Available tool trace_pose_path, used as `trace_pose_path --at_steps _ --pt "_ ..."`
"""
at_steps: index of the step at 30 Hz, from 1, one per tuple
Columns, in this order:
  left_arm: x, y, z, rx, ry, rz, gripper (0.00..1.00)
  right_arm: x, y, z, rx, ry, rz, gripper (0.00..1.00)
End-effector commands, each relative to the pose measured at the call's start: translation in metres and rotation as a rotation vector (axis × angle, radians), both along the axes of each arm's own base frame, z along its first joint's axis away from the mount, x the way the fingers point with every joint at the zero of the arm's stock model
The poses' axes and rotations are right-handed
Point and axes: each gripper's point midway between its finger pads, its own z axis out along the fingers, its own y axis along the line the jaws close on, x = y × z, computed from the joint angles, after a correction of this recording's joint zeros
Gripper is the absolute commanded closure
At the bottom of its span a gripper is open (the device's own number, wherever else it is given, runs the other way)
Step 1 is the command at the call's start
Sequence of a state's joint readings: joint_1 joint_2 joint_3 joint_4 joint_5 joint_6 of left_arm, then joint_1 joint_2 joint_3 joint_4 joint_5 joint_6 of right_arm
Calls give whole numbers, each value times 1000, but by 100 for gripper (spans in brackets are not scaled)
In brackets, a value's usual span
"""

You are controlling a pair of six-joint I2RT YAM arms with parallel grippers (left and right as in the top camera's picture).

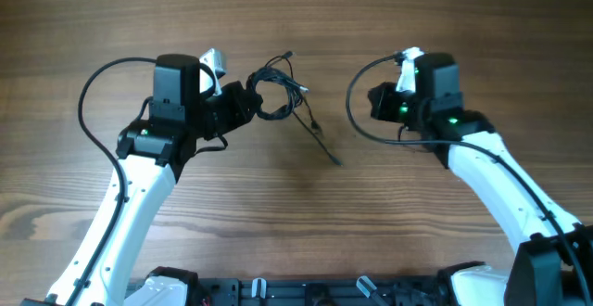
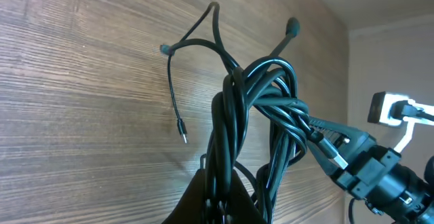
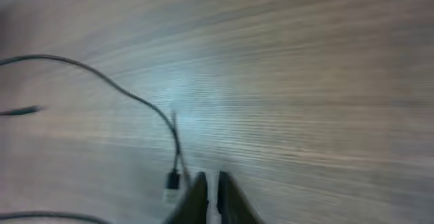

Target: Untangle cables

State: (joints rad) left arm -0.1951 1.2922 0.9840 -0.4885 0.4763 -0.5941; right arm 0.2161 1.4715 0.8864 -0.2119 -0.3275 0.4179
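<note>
My left hand squeezes the bunched cables over the counter. My right hand is pinched narrow, holding nothing. I should open it and gently pull one loose end.

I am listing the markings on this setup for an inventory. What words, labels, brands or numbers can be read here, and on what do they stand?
No text can be read in any view.
The cables show no print.
The white tab on the left arm and the white tab on the right arm are too small to show lettering.
The plug is too blurred to read.
The table shows only wood grain.
</note>
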Motion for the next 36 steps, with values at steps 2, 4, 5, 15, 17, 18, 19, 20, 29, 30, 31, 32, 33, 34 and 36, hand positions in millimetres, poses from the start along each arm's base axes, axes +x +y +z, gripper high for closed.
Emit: trace_pose_path --at_steps 2,4,5,15,17,18,19,20,29,30,31,32,33,34,36 --pt "1 -4 11 -38 -8 -2 96 -44 84 48 240 -207 586 50" --pt "0 -4 11 -56 10 14 96 -52 103 63 268 -286 675 48" --pt "0 -4 11 -69 24 27 96 -53 112 69 272 -327 702 48" --pt "-16 -26 22 -184 50 -102 96 -31 125 74 140 -445 607 89" --pt "-13 -22 20 -157 39 -82 96 -27 120 71 151 -409 562 96" --pt "-10 -18 17 -132 37 -56 96 -26 114 67 148 -382 545 96" --pt "-5 -9 12 -90 33 -10 96 -25 106 60 140 -347 527 96" --pt "2 4 6 -40 28 51 96 -22 86 45 124 -265 476 96" --pt "11 25 4 -14 21 126 96 -6 10 20 129 -84 236 96" --pt "15 33 2 22 14 164 96 -10 17 24 167 -84 269 96" --pt "19 44 -1 68 5 212 96 -15 24 29 210 -86 312 96" --pt "22 53 -3 107 -2 258 96 -18 27 32 230 -85 331 96" --pt "24 58 -4 127 -6 282 96 -20 29 33 243 -81 342 96" --pt "26 64 -5 152 -11 308 96 -22 31 35 265 -73 345 96" --pt "26 66 -6 159 -10 314 96 -26 37 43 310 -87 390 96"
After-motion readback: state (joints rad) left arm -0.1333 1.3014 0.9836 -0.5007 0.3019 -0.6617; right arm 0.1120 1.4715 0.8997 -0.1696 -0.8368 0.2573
